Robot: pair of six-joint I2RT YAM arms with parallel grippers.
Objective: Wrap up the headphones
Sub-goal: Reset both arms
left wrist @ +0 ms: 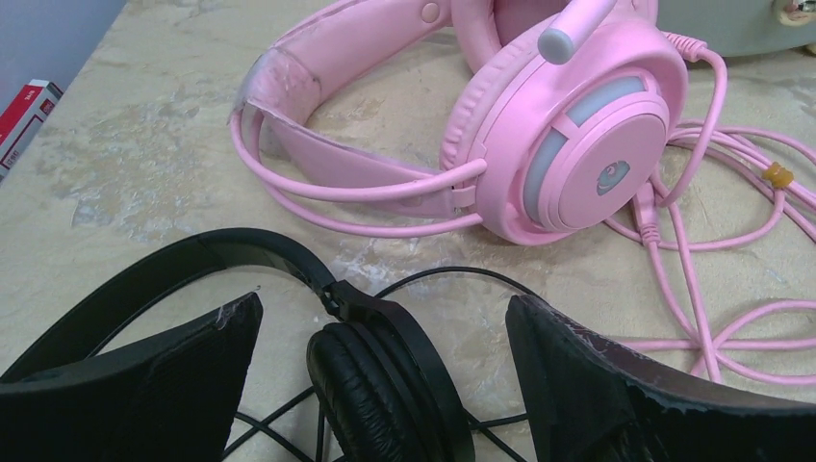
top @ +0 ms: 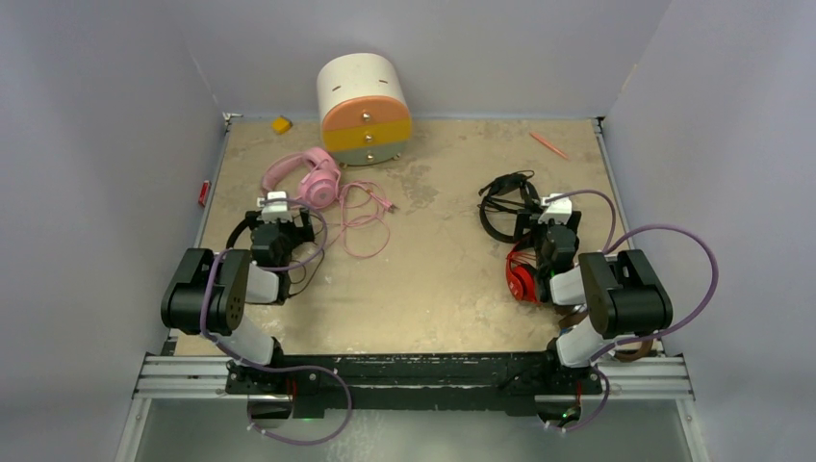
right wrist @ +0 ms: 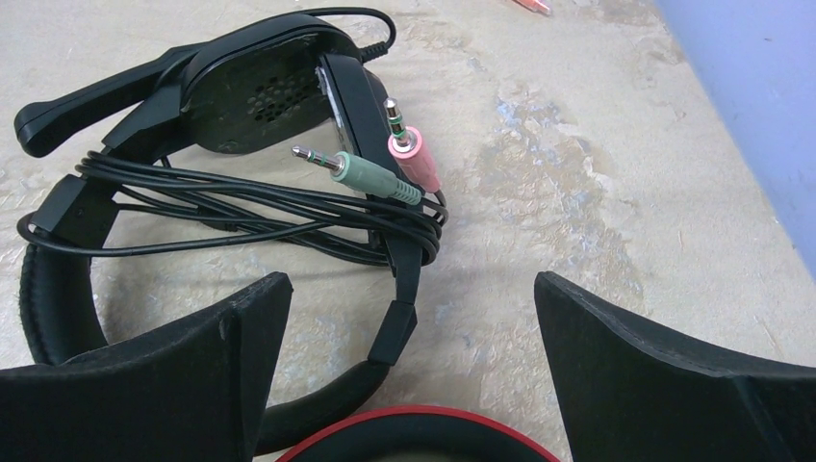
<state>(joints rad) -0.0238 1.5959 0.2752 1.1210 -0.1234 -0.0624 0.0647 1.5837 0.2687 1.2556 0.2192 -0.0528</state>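
Pink headphones (top: 308, 175) lie at the back left with their pink cable (top: 361, 217) spread loose to the right; the left wrist view shows the pink ear cup (left wrist: 577, 144) ahead. My left gripper (left wrist: 385, 318) stands open above a black headphone's ear cup (left wrist: 385, 385) and its thin cable, holding nothing. On the right, a black headset (right wrist: 241, 106) lies with its cable bundled round the band, green and pink plugs (right wrist: 385, 173) sticking out. My right gripper (right wrist: 414, 289) is open and empty over it. Red headphones (top: 522, 279) sit just below; their red rim (right wrist: 414, 423) shows between the fingers.
A white, orange and yellow drawer box (top: 364, 108) stands at the back centre. A small yellow piece (top: 280, 124) lies in the back left corner, an orange stick (top: 548, 144) at the back right. Grey walls close three sides. A brown strap (top: 574, 315) shows under the right arm.
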